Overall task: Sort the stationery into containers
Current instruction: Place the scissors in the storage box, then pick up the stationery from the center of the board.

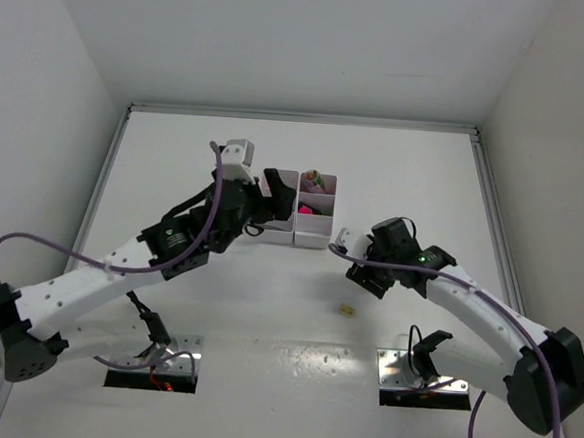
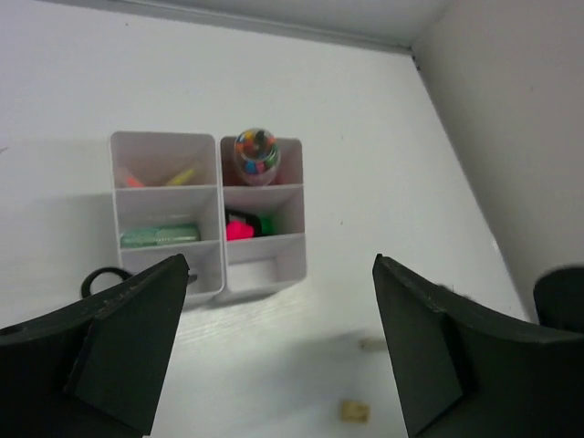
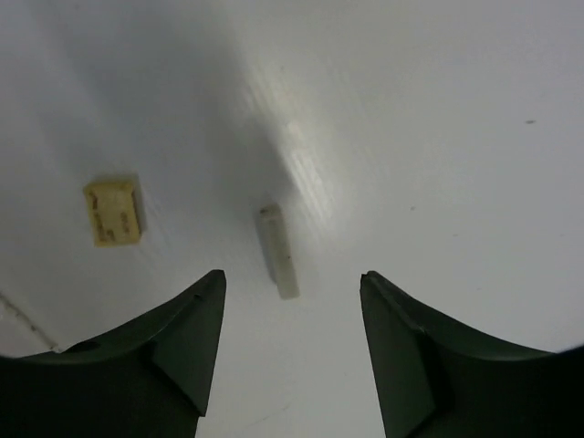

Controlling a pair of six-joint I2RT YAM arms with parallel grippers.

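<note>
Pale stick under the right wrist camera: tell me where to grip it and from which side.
Grip the pale stick at mid-length, across its narrow width, coming straight down from above: it lies flat on the table, so only its long sides are free. The open right gripper hovers above it, jaws lined up across its width.

White arms (image 1: 87,287), blk fingers (image 2: 128,351), purple cables (image 1: 40,243)
</note>
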